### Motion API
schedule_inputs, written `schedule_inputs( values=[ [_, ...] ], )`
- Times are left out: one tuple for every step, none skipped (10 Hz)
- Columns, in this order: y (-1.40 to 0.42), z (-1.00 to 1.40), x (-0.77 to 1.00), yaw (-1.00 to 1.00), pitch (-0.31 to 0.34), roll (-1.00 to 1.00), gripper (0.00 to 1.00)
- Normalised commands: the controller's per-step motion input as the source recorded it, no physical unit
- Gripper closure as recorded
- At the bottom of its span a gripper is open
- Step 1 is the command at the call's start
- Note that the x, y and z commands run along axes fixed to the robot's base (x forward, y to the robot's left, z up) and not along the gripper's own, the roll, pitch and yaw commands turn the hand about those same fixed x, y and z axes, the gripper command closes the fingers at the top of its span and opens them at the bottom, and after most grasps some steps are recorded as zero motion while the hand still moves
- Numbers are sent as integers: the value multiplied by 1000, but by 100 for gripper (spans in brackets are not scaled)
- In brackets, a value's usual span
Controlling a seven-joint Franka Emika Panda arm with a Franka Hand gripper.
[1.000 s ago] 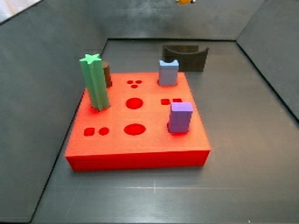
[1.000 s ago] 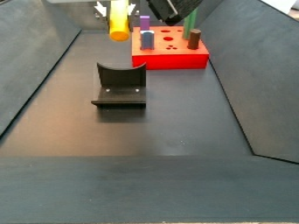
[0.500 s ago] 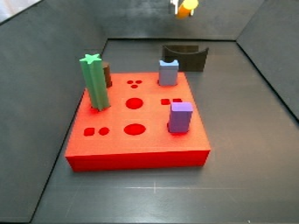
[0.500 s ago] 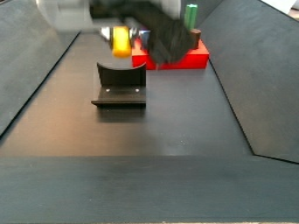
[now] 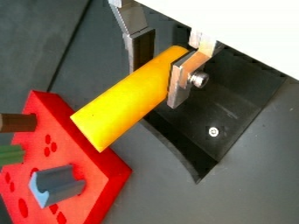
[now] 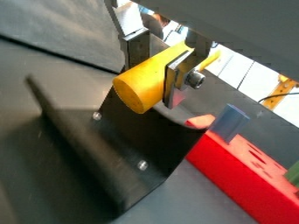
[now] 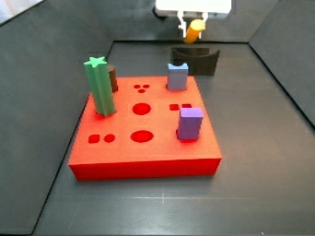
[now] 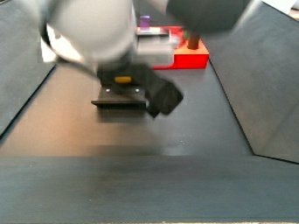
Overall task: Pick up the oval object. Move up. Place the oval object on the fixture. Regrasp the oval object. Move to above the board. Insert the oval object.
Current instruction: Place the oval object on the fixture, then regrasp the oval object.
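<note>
The gripper has come down from high up and is now hanging just above the fixture, fingers clamping the oval object crosswise between them, so placing looks next.

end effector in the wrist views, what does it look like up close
The end effector has two flat silver metal finger plates with dark pads on their inner faces. A round silver screw fastens one plate, seen in both wrist views. In a side view its body is white.
</note>
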Motion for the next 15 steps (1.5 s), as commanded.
schedule_inputs(
  values=[
    [118,-1000,179,-113,38,-362,100],
    [114,-1000,189,-103,34,-213,100],
    [116,-975,186,-101,31,-192,100],
    [104,-795,156,-98,27,-181,100],
    [81,-580,123,-94,23,-171,100],
    [86,-476,100,-92,21,-137,100],
    [0,0,0,0,0,0,0],
    [0,1000,0,-9,27,32,0],
    [2,1000,-3,-4,30,36,0],
    [-1,1000,-23,1,38,58,0],
    [-7,1000,-27,1,43,71,0],
    [-3,1000,-40,-5,53,70,0],
    [-3,965,-43,-6,58,64,0],
    [1,739,-37,-14,65,52,0],
    [2,500,-30,-25,66,49,0]
  ],
)
